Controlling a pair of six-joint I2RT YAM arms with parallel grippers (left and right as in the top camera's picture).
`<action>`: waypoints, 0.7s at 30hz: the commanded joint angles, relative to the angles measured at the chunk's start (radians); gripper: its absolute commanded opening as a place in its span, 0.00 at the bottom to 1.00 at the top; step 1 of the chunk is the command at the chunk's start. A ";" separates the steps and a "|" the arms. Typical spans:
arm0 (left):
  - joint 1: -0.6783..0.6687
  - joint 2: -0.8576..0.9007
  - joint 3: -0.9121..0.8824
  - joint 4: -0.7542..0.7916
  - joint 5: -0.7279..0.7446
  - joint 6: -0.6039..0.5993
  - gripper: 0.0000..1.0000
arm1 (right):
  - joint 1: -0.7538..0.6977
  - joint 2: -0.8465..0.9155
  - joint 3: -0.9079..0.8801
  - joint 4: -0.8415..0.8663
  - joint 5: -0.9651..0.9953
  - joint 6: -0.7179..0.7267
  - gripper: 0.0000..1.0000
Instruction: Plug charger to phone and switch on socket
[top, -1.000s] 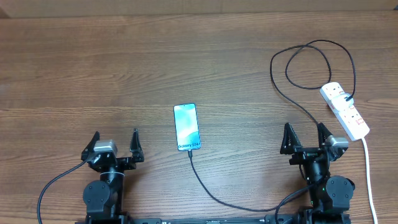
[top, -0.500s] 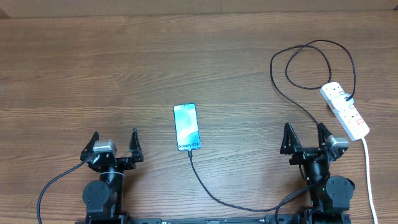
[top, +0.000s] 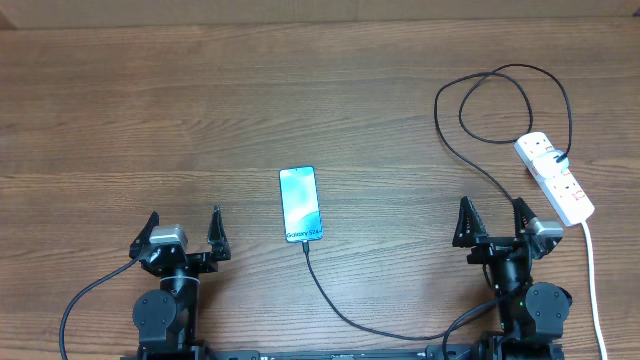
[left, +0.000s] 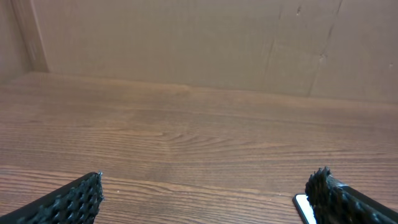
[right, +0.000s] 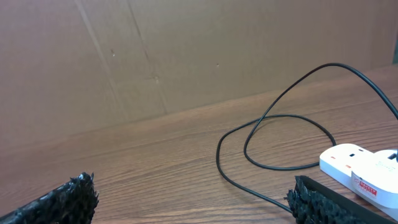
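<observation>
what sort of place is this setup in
Probably a robotics test bench: a wooden table backed by brown cardboard, the left gripper and right gripper at its near edge, and a phone, charger and socket laid out.

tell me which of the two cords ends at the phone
The thin black charger cable, which meets the phone at its near end. The thick white cord only leaves the socket toward the table's near edge.

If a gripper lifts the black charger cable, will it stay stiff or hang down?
Probably floppy: the charger lies in loose curves and a loop on the table. It is likely light, so pulling it may drag the phone, whose end it seems to meet.
</observation>
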 joint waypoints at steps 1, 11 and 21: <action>0.005 -0.006 -0.003 0.001 0.007 0.026 0.99 | -0.002 -0.010 -0.010 0.005 0.005 -0.004 1.00; 0.005 -0.006 -0.003 0.001 0.007 0.026 0.99 | -0.002 -0.007 -0.010 0.005 0.005 -0.004 1.00; 0.005 -0.006 -0.003 0.001 0.007 0.026 1.00 | -0.002 0.003 -0.010 0.003 0.020 -0.114 1.00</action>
